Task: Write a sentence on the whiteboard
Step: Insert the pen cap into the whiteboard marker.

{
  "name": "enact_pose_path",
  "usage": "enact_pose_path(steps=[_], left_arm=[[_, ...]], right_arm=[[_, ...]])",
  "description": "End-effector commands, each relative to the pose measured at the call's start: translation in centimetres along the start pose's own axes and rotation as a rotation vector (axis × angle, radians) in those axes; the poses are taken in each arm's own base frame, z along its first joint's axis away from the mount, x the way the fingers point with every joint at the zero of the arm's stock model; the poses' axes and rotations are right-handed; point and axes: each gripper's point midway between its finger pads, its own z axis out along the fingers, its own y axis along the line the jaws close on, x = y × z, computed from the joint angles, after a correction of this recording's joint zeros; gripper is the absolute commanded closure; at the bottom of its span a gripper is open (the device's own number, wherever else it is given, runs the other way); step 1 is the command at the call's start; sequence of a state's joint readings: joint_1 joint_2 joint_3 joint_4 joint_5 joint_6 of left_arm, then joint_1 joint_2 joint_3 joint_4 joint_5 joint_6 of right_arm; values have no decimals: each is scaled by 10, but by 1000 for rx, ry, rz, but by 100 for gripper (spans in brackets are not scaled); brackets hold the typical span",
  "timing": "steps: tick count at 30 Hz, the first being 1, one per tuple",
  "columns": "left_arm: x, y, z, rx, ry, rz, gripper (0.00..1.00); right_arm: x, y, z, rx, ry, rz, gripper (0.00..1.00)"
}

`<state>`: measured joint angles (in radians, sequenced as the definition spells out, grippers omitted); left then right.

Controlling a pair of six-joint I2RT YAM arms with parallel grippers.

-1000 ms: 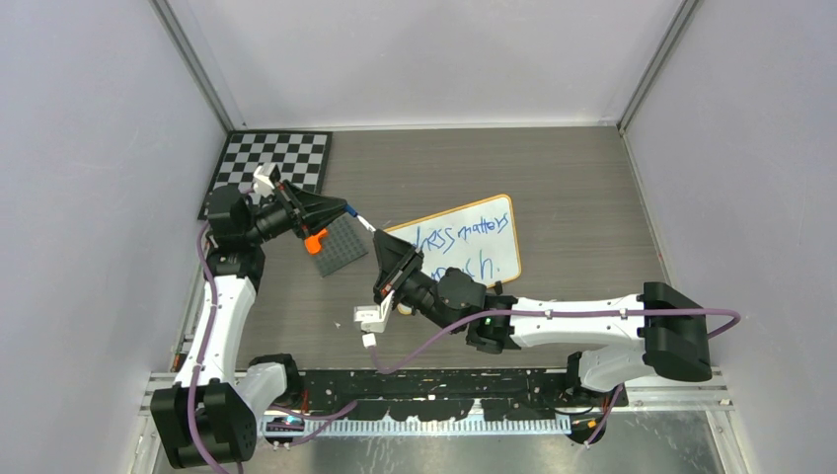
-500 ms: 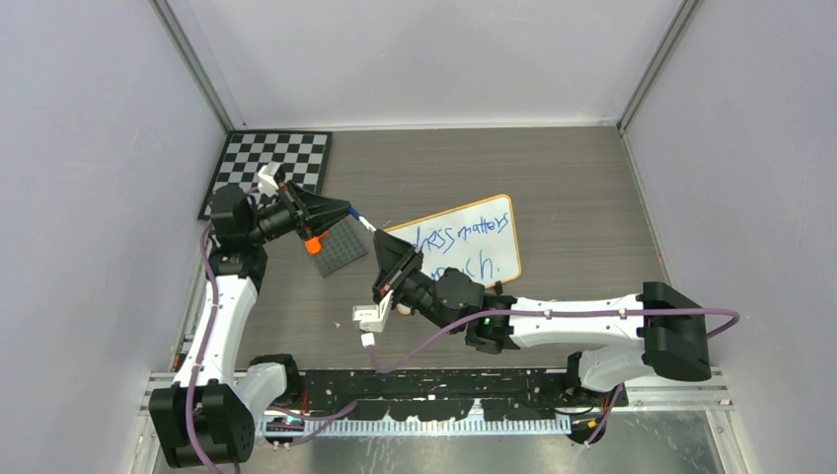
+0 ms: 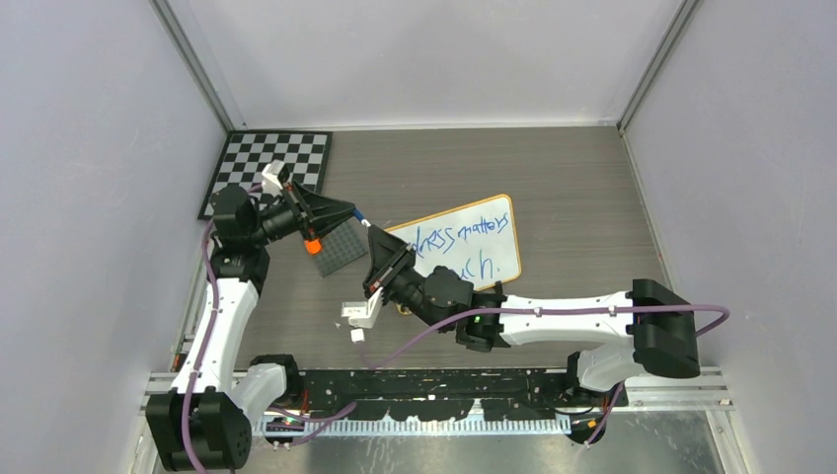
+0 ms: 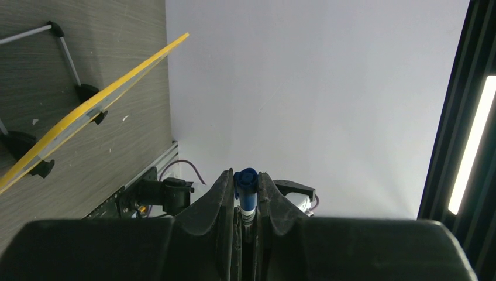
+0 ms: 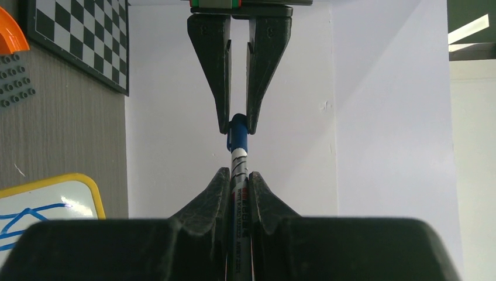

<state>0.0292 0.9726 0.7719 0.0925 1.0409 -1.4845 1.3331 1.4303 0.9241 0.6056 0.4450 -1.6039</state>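
Note:
The whiteboard [image 3: 500,261] stands tilted on a stand at mid-table, and its orange-framed corner shows in the right wrist view [image 5: 58,199]. The sentence [image 3: 464,235] is written on it in blue, partly hidden by my right arm. Left of the board, above the table, my two grippers meet tip to tip. My right gripper [image 3: 372,237] [image 5: 238,172] is shut on the body of a white marker [image 5: 238,159]. My left gripper [image 3: 351,210] [image 4: 246,174] is shut on the blue cap [image 4: 246,181] [image 5: 236,132], which sits at the marker's end.
A black-and-white checkerboard [image 3: 276,158] lies at the back left. A grey studded plate [image 3: 341,247] with an orange piece [image 3: 314,244] sits under my left gripper. Walls close in the table on three sides.
My right gripper has moved slightly left with the marker toward my left gripper. The stretch of marker showing between them is shorter. The left arm shifted slightly.

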Motion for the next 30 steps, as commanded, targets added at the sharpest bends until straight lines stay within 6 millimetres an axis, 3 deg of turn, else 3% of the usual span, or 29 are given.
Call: enact_pose_path(steps=[1,13,22,25,30], left_arm=[[21,-15,-2,39,70,72,100],[61,-21,4,64,192,117,100],[82,-27,4,83,267,144,100],[83,-28,4,86,268,147,100],[59,-41,8,84,193,141,100]], right_arm=[[7,-20,7,48,59,-6,100],[17,-15,13,34,81,-46,100],[43,-17,19,38,146,-78,100],[46,-18,19,43,152,-73,100],[43,-14,12,35,120,-87,94]])
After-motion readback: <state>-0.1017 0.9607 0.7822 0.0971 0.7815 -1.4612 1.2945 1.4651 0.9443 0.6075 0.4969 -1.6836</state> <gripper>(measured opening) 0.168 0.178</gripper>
